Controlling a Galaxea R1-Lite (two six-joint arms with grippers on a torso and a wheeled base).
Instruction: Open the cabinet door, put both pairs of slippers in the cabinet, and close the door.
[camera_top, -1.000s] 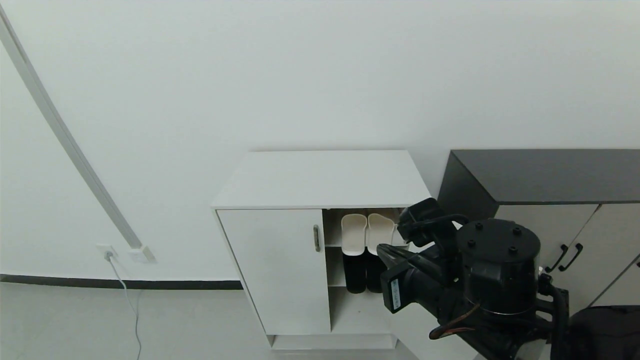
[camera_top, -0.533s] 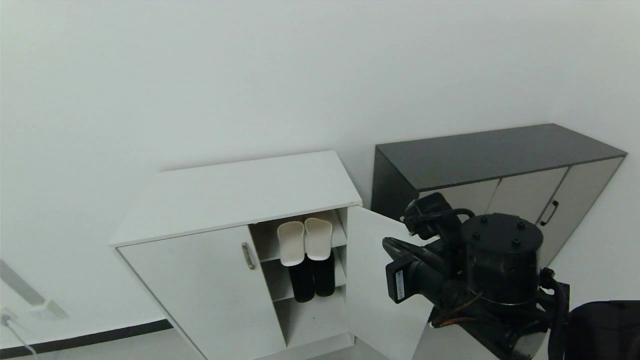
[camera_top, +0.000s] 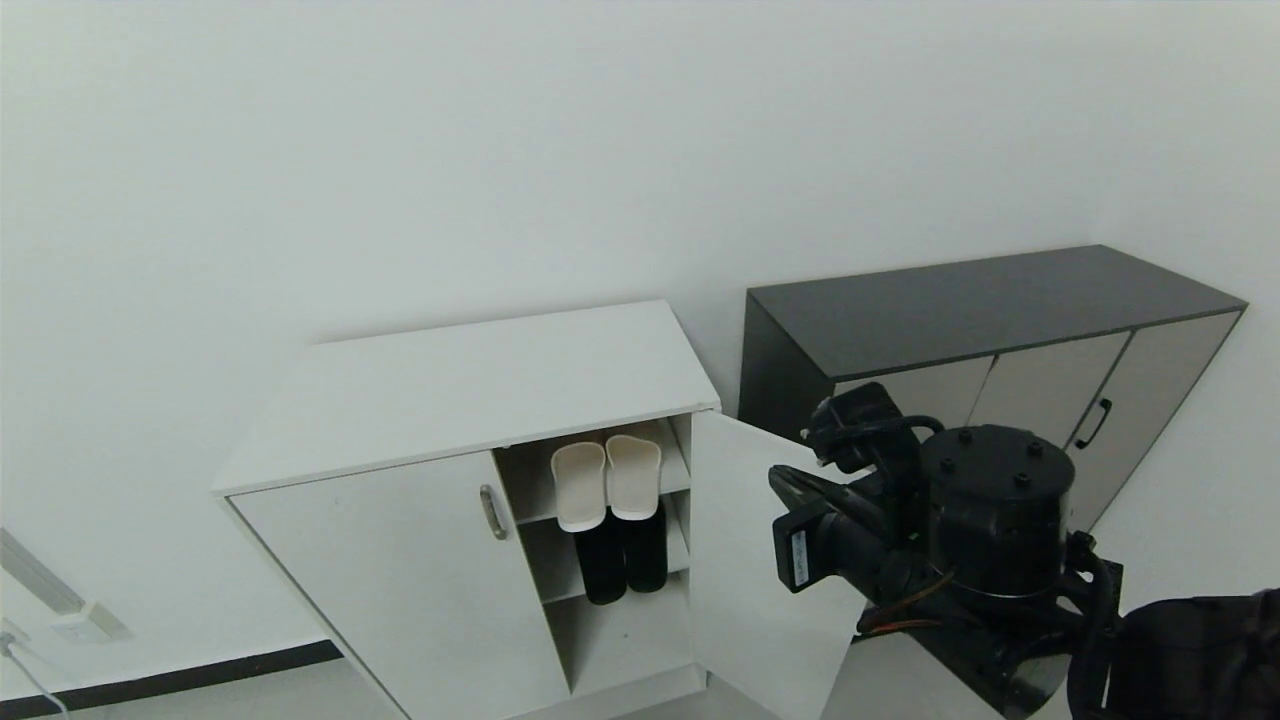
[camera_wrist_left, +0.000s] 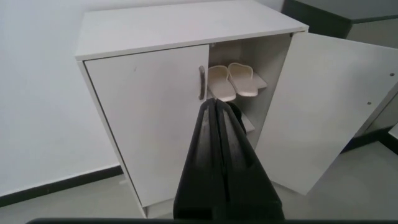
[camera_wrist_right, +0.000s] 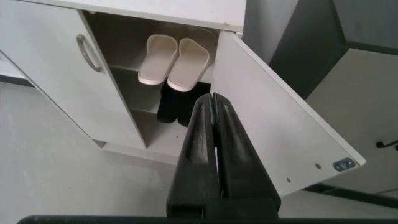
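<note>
The white cabinet (camera_top: 470, 390) stands against the wall with its right door (camera_top: 760, 560) swung open and its left door (camera_top: 400, 590) closed. A white pair of slippers (camera_top: 605, 480) lies on the upper shelf, toes outward. A black pair of slippers (camera_top: 622, 560) sits on the shelf below it. My right gripper (camera_wrist_right: 211, 98) is shut and empty, in front of the inner face of the open door (camera_wrist_right: 273, 112). My left gripper (camera_wrist_left: 214, 102) is also shut and empty, held before the closed door's handle (camera_wrist_left: 201, 83).
A dark-topped sideboard (camera_top: 990, 300) with grey doors stands just right of the cabinet, behind the open door. A wall socket (camera_top: 70, 625) sits low on the wall at the left. Bare floor lies in front of the cabinet.
The head camera has swung, so the cabinet now sits further left and at an angle. The slippers, the door and both shut grippers look unchanged.
</note>
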